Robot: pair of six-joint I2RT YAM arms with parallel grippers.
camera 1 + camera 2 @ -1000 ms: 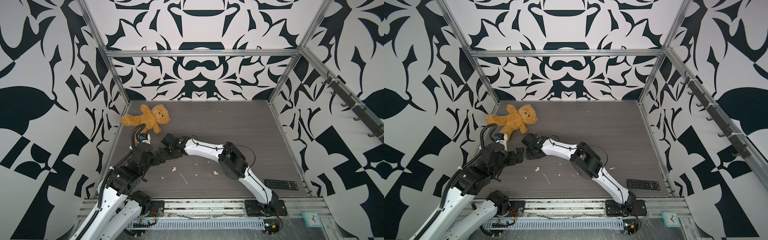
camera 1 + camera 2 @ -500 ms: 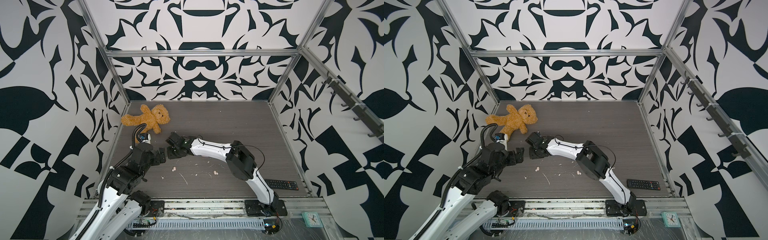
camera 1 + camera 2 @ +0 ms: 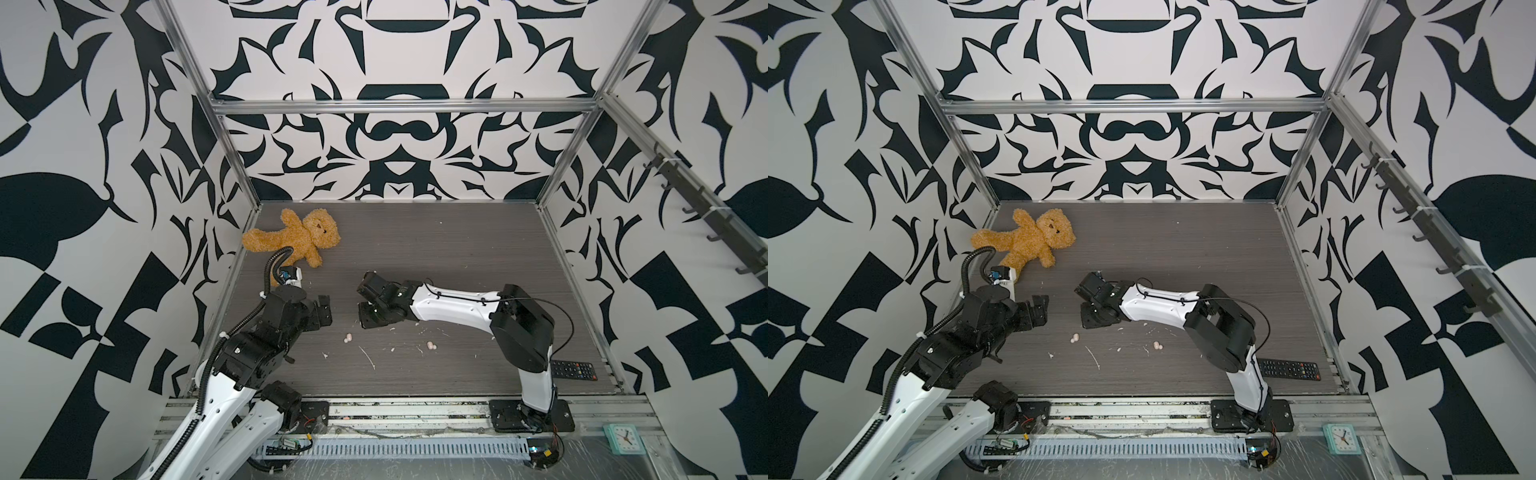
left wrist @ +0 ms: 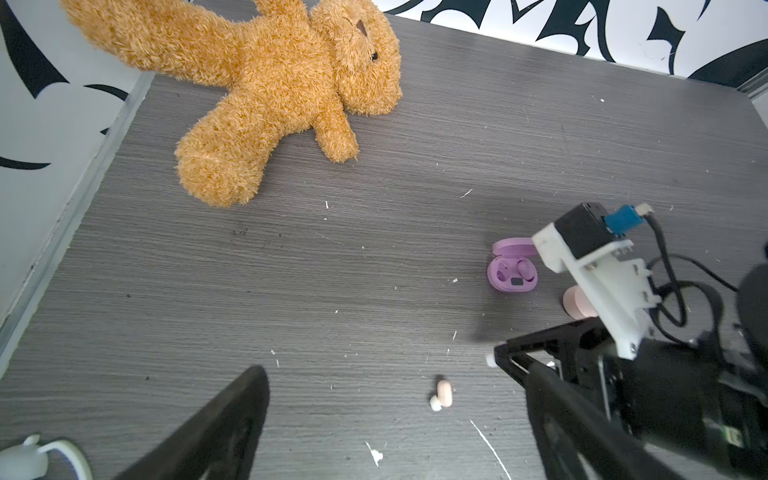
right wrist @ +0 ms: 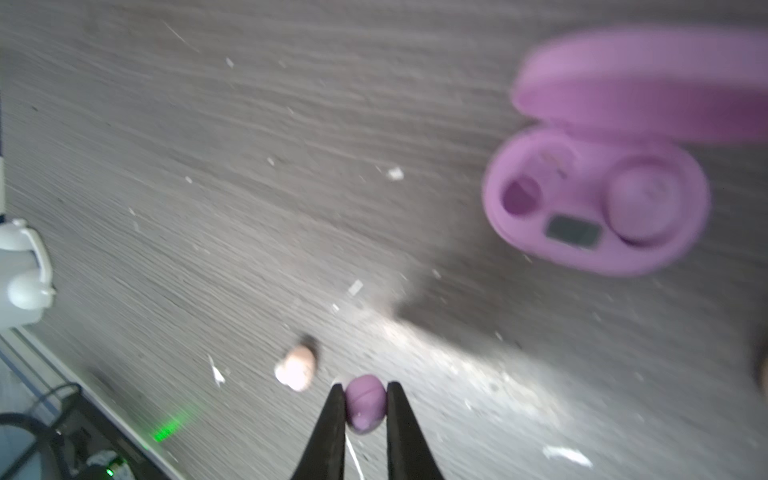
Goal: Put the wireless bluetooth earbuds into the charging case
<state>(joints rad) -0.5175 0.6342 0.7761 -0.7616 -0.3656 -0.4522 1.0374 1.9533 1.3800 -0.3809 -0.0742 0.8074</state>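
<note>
Nearest you, the flat black remote control [image 3: 571,369] lies clear. A pale peach earbud [image 4: 444,392] waits on the grey woodgrain counter [image 3: 457,257]. Your right gripper [image 5: 366,390] pinches a lilac earbud [image 5: 365,411], likely bound for the free socket of the open lilac charging case [image 5: 594,208]; your left gripper [image 3: 323,312] gapes wide, empty. The brown teddy bear [image 3: 299,241] beyond blocks nothing.

1. The walls [image 3: 395,145] are white with big black swirly shapes.
2. The floor [image 3: 436,249] is dark gray with thin lines, like wood.
3. Shiny metal bars [image 3: 399,107] run along the corners.
4. Dark hooks [image 3: 1420,237] line the right wall.
</note>
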